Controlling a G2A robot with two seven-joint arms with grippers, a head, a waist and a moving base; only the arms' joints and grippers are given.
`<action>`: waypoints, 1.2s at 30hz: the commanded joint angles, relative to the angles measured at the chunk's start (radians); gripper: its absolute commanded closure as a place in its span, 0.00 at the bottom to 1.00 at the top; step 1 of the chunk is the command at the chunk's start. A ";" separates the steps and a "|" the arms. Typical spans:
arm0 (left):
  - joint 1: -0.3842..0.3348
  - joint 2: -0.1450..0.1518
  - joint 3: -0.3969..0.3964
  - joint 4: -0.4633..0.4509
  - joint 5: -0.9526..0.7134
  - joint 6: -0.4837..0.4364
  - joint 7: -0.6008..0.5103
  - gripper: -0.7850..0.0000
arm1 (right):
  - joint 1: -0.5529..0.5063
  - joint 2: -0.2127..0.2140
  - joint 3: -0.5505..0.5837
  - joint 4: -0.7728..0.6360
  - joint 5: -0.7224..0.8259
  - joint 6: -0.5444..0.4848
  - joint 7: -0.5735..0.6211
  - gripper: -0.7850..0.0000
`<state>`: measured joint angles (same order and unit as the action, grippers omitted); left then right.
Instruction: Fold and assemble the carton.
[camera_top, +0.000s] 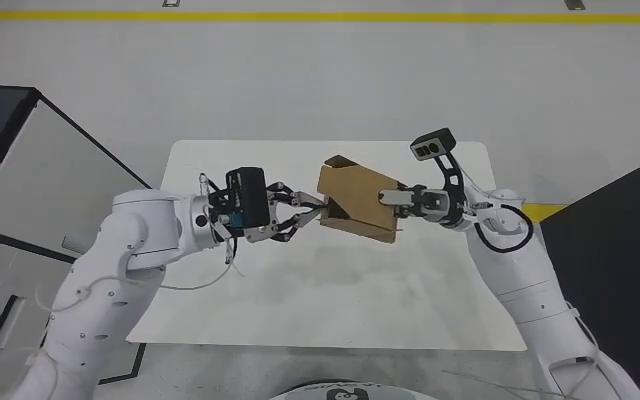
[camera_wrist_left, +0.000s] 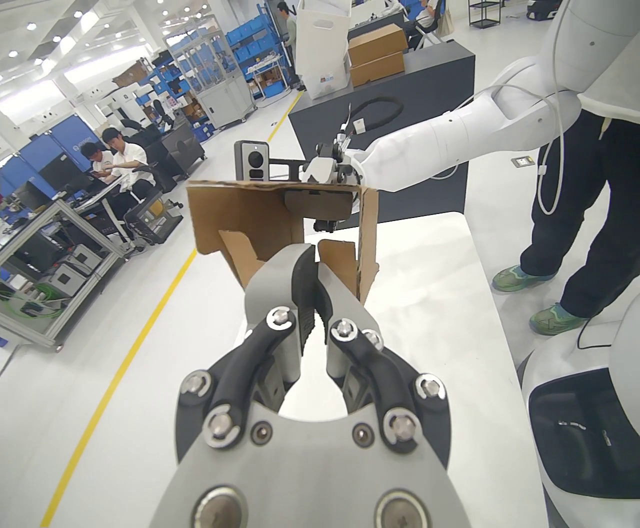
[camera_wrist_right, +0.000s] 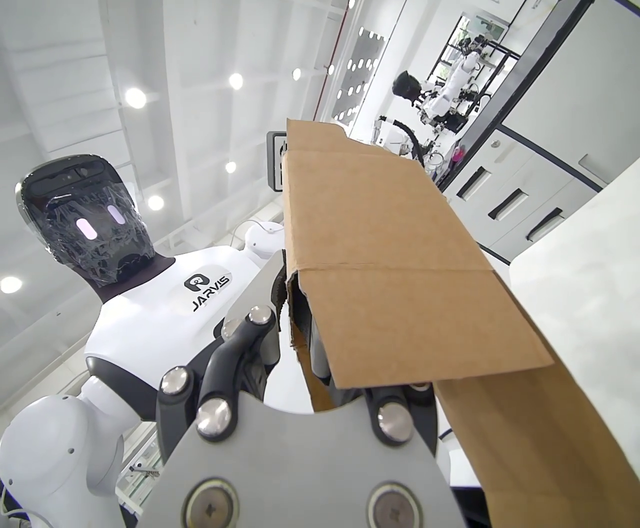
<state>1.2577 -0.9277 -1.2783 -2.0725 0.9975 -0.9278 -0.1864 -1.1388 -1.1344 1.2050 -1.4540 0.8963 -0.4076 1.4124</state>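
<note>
- Top view: a brown corrugated carton (camera_top: 358, 200), partly opened into a sleeve with loose flaps, is held tilted over the middle of the white matte table (camera_top: 300, 300). The left gripper (camera_top: 318, 212) is met at its one end, the right gripper (camera_top: 388, 197) at its other end.
- Left wrist view: the carton (camera_wrist_left: 240, 215) is seen open-ended, with raw cut edges and notched lower flaps. The left gripper (camera_wrist_left: 312, 257), of grey metal with black ribbed pads (camera_wrist_left: 302, 280), is pressed nearly together on what looks like a flap edge. The right gripper (camera_wrist_left: 320, 200) is clamped on the far wall, one dark finger inside. The smooth table (camera_wrist_left: 425, 300) lies below.
- Right wrist view: the right gripper (camera_wrist_right: 295, 285) is pinched on a carton (camera_wrist_right: 370, 240) wall, with one finger (camera_wrist_right: 265, 285) outside and the other hidden behind the cardboard. A creased flap hangs over the table (camera_wrist_right: 575, 280).
</note>
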 joint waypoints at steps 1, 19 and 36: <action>-0.009 -0.003 0.020 0.003 0.001 0.000 0.003 1.00 | 0.000 -0.001 -0.002 -0.001 -0.002 -0.001 -0.001 1.00; -0.048 -0.012 0.082 0.014 0.009 -0.001 -0.008 1.00 | 0.001 -0.009 -0.013 -0.014 -0.024 0.000 0.000 1.00; -0.012 -0.001 -0.010 0.001 0.002 0.006 -0.007 1.00 | -0.026 -0.005 0.035 -0.010 -0.018 -0.006 -0.006 1.00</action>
<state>1.2422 -0.9292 -1.2834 -2.0704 0.9999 -0.9219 -0.1927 -1.1631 -1.1396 1.2377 -1.4633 0.8774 -0.4135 1.4065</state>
